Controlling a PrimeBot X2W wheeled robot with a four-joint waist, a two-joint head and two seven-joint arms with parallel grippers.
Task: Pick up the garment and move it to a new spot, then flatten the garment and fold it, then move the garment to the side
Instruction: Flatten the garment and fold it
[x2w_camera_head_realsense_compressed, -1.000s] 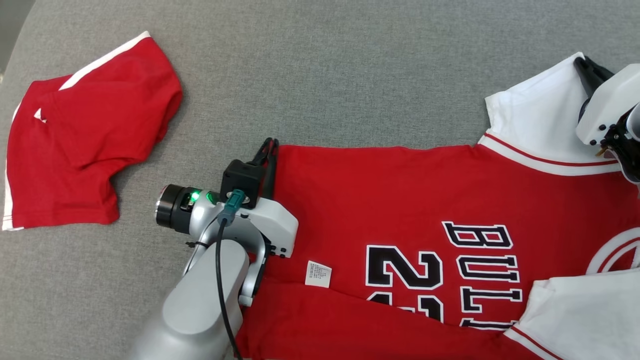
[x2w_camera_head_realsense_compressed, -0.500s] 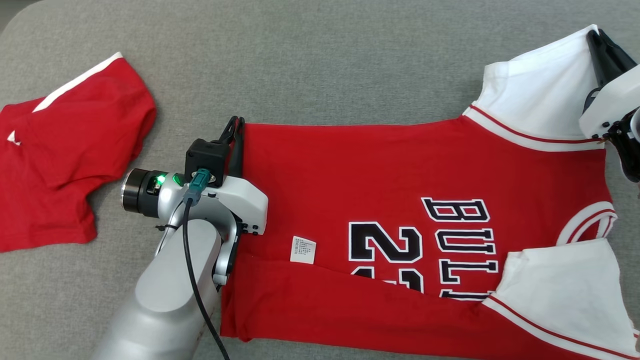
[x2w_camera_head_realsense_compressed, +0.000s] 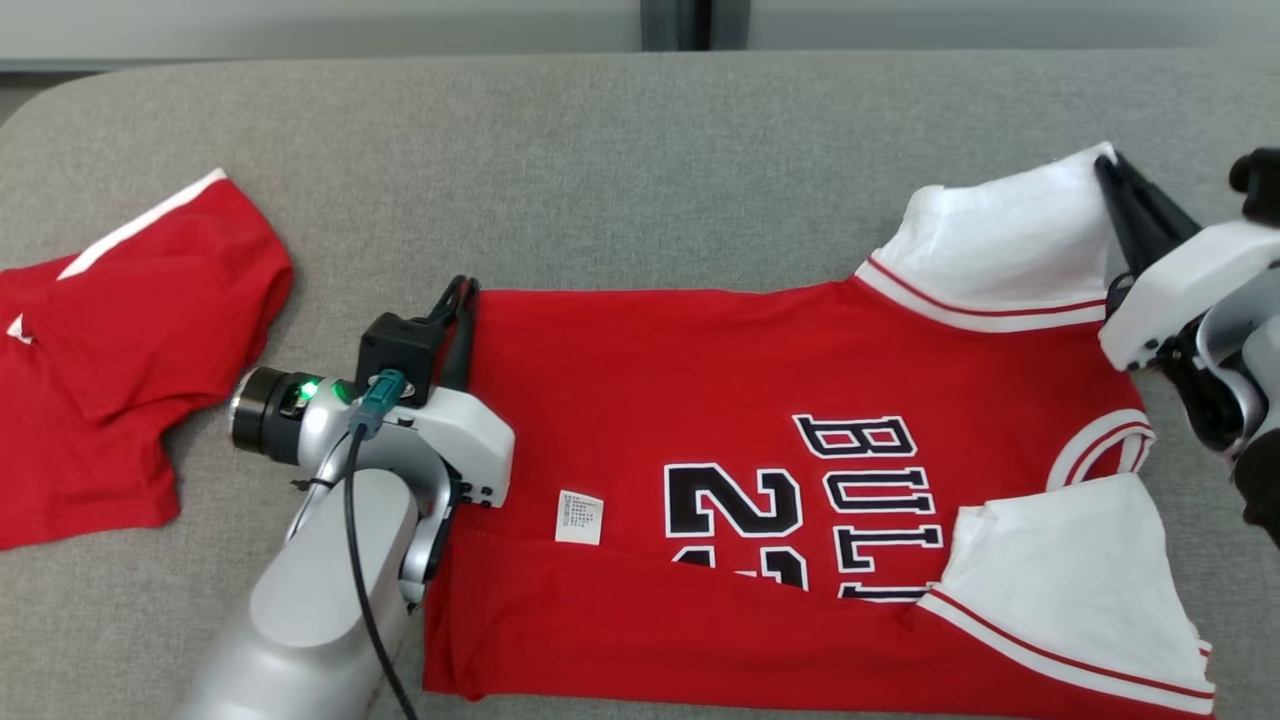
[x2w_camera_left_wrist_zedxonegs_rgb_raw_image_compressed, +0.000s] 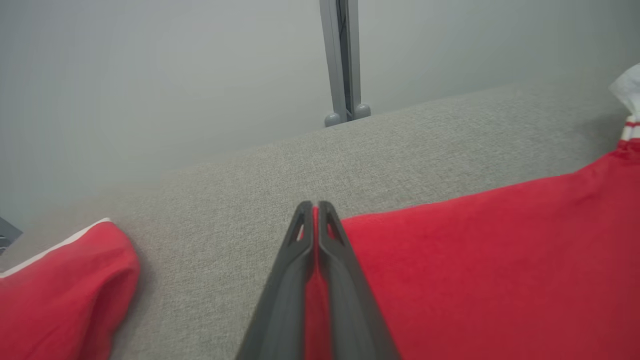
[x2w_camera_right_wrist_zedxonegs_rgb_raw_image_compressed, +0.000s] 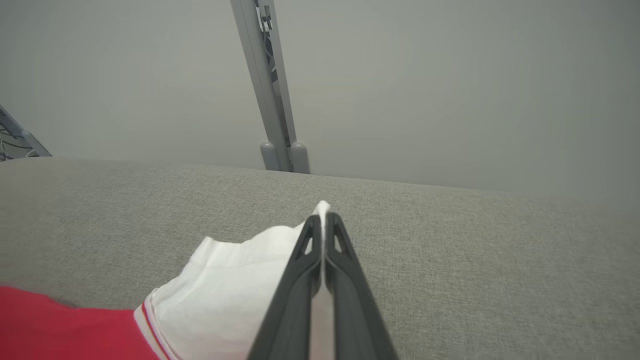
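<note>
The garment (x2w_camera_head_realsense_compressed: 700, 400) is a red jersey with white sleeves and black lettering, spread on a grey cushioned surface (x2w_camera_head_realsense_compressed: 600, 170). Its near long side is folded over the lettering. My left gripper (x2w_camera_head_realsense_compressed: 462, 292) is shut on the jersey's far hem corner; red cloth (x2w_camera_left_wrist_zedxonegs_rgb_raw_image_compressed: 314, 280) shows between the fingers in the left wrist view. At the other end, the right gripper (x2w_camera_head_realsense_compressed: 1105, 165) is shut on the tip of the far white sleeve (x2w_camera_head_realsense_compressed: 1000, 250). In the right wrist view the white sleeve (x2w_camera_right_wrist_zedxonegs_rgb_raw_image_compressed: 225, 295) is pinched between the dark fingers (x2w_camera_right_wrist_zedxonegs_rgb_raw_image_compressed: 345, 280).
Red shorts with white trim (x2w_camera_head_realsense_compressed: 110, 360) lie on the surface at the left, also seen as red shorts (x2w_camera_left_wrist_zedxonegs_rgb_raw_image_compressed: 60, 295) in the left wrist view. A grey post (x2w_camera_left_wrist_zedxonegs_rgb_raw_image_compressed: 342, 60) stands against the pale wall behind the surface's far edge.
The head camera has tilted up, so the surface's far edge and the wall now show. Both grippers stay shut on the jersey; the far white sleeve is now lifted higher at its tip.
</note>
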